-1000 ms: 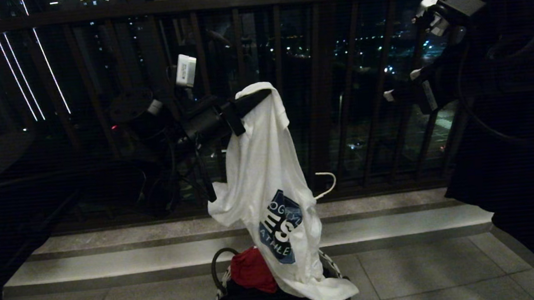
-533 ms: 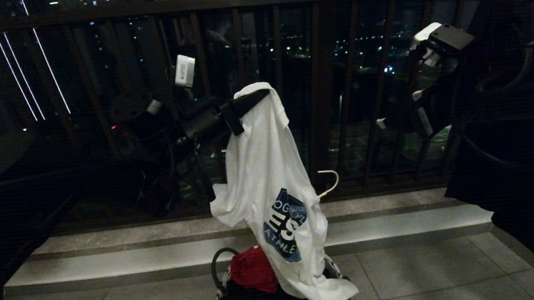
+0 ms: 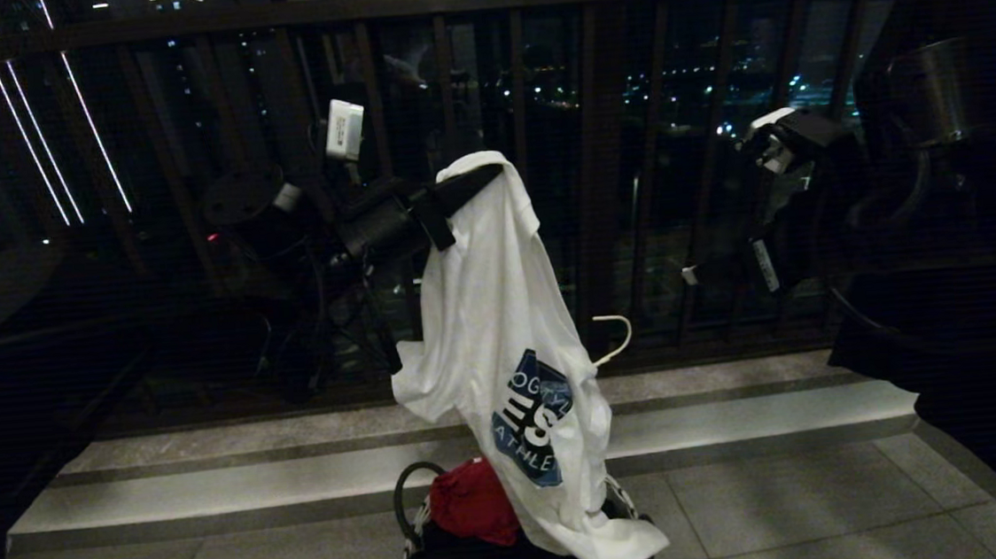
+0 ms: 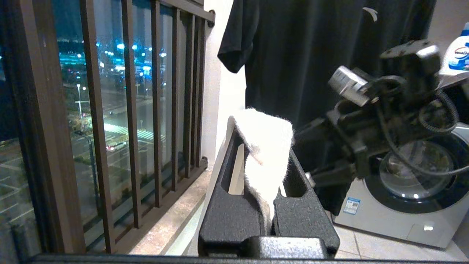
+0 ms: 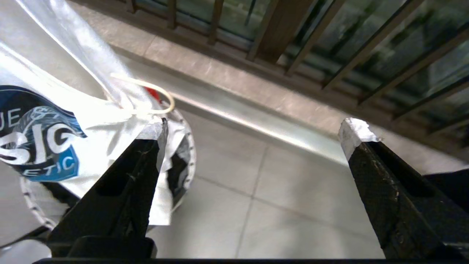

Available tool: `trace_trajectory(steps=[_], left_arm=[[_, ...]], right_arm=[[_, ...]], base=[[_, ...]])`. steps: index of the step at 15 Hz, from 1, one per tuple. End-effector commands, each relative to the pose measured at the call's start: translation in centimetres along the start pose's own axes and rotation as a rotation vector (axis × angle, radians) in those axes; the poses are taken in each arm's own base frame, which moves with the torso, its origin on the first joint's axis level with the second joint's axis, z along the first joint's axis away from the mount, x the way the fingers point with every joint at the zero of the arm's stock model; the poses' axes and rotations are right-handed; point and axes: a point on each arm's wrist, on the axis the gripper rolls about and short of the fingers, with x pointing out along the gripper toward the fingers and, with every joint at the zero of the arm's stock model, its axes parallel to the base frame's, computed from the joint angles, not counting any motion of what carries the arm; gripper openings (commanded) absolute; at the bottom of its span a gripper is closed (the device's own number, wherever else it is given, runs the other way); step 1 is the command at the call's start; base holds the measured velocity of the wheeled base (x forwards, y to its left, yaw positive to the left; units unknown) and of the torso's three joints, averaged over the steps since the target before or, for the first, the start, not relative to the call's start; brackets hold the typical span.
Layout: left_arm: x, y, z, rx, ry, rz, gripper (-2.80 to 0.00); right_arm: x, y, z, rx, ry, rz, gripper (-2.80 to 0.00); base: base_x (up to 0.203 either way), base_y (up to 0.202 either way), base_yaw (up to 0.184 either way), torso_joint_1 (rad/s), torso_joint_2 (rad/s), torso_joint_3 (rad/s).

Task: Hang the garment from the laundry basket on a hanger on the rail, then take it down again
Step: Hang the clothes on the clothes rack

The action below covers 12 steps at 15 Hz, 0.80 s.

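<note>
Garment graphic: "SIG", "ETIC" legible; remainder cut off.

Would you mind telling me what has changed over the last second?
The right gripper has dropped lower beside the balcony railing, empty, fingers spread wide. The left gripper stays clamped on the T-shirt, which hangs over the laundry basket as before, hanger poking out.

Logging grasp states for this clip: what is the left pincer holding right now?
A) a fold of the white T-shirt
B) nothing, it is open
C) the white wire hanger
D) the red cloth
A: the left pincer is shut on a fold of the white T-shirt, which hangs from it down to the laundry basket.
</note>
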Motion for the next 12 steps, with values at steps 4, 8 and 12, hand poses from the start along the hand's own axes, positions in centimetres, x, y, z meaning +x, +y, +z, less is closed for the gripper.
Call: trace_trajectory(steps=[4, 8, 12], left_arm=[[0.0, -0.1, 0.3, 0.005, -0.008, -0.006, -2.8], [0.1, -0.2, 0.6, 0.002, -0.013, -0.008, -2.8], [0.1, -0.2, 0.6, -0.006, -0.013, -0.008, -2.8]], right_arm=[[1.9, 1.1, -0.6, 0.223, 0.042, 0.081, 0.0], [2.1, 1.5, -0.4, 0.391, 0.094, 0.137, 0.0], [1.7, 1.4, 0.4, 0.507, 0.211, 0.205, 0.0]], base=[[0.0, 0.0, 0.0, 0.0, 0.0, 0.0], [0.0, 0.0, 0.0, 0.0, 0.0, 0.0], [0.0, 0.0, 0.0, 0.0, 0.0, 0.0]])
